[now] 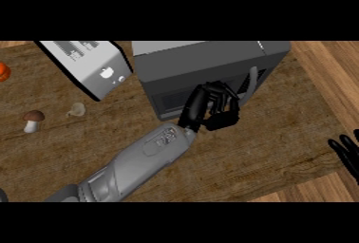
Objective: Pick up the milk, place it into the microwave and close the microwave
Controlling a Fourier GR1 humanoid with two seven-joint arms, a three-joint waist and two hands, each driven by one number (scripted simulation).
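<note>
One microwave (210, 64), a dark grey box at twelve o'clock, with its door shut, and a separate light grey box toward ten o'clock; the markings on that box are too small to read. One left hand (219, 107), black, fingers curled at the microwave's front; whether it holds the milk cannot be told, and the milk does not show. One right hand (348, 154), fingers straight, resting at four o'clock. One brown-capped mushroom (32, 120) at nine o'clock. One garlic bulb (76, 110) just beside it. One orange object (4, 71), cut off at ten o'clock. Surface (266, 142): brown wood grain.

No text can be read; the light grey box (89, 66) bears dark panel markings and a small logo-like mark, too small to make out.
</note>
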